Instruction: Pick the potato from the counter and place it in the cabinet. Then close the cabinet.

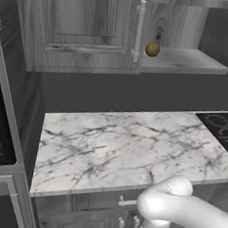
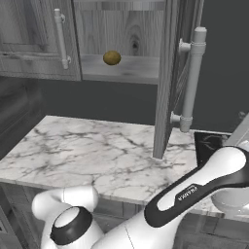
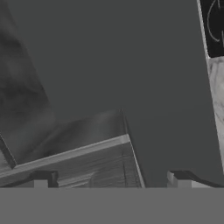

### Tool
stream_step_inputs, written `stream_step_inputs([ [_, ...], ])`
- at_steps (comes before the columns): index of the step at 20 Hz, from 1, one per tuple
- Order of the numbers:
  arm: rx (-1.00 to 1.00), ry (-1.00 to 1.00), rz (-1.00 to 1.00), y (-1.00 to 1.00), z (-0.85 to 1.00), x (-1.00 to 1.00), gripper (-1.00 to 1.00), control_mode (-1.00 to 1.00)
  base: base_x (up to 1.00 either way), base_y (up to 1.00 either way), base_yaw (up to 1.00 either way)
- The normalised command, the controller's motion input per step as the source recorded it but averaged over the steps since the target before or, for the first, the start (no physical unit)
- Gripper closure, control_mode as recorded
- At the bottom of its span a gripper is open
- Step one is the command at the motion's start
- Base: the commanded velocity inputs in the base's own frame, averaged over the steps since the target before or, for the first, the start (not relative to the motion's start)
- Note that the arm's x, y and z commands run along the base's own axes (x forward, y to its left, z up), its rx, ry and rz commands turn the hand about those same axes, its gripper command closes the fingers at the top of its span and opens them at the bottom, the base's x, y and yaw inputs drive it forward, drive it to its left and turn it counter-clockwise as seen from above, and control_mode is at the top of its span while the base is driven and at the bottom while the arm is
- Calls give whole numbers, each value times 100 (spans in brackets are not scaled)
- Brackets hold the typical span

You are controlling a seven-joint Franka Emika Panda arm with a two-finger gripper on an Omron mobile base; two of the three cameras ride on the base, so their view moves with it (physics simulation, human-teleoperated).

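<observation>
A small olive-brown oval potato rests on the grey shelf inside the wide upper cabinet of grey woodgrain, close behind the inner edge of the closed left door and near the shelf's front lip. From the right base view the same potato sits toward the left of the open compartment, to the left of a dark knot in the back panel. The cabinet's right door stands swung out over the white marble worktop with grey veining, its vertical silver bar handle facing right. The left door's silver bar handle hangs just left of the potato. A black stovetop adjoins the worktop at the right. The white arm bends low in the foreground. In the hand view the end effector shows two dark fingertips set wide apart, nothing between them, before grey woodgrain panelling.
</observation>
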Motion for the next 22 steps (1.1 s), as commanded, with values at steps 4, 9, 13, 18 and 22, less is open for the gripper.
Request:
stream_step_inputs([
  [4, 0, 18, 24, 0, 0, 52, -100, -100, 0, 0, 0],
  [9, 0, 14, 31, 3, 13, 23, -100, -100, 0, 0, 0],
  [13, -2, 13, 50, 35, 22, -26, -100, -100, 0, 0, 0],
  [18, -8, 12, 50, 65, 21, -30, -100, -100, 0, 0, 0],
  [22, -10, 0, 35, 83, 41, -25, -100, -100, 0, 0, 0],
])
